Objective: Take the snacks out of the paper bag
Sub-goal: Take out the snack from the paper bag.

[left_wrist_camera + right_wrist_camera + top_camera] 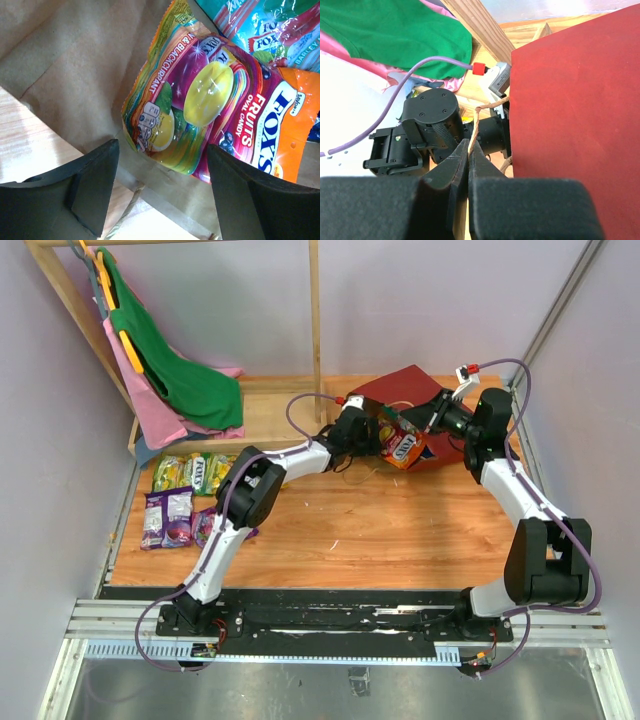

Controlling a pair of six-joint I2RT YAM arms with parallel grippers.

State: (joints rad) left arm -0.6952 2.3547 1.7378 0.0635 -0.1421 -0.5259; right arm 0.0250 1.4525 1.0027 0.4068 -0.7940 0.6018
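The dark red paper bag [415, 392] lies on its side at the back right, its mouth toward the table's middle. My left gripper [165, 195] stands open at the mouth, over the brown kraft lining [75, 65], with nothing between its fingers. Just beyond the fingertips lies a glossy multicoloured Fox's candy packet [200, 110], with a teal packet [270, 30] behind it. An orange packet [405, 448] shows at the mouth from above. My right gripper [470, 150] is shut on the thin tan loop handle [476, 125], beside the bag's red wall [570, 100].
Green and yellow packets [195, 472] and purple packets [168, 517] lie in rows at the table's left. A wooden rack [315, 310] with green and pink cloths [175, 370] stands at the back left. The left arm's wrist [430, 125] sits close in front of my right fingers.
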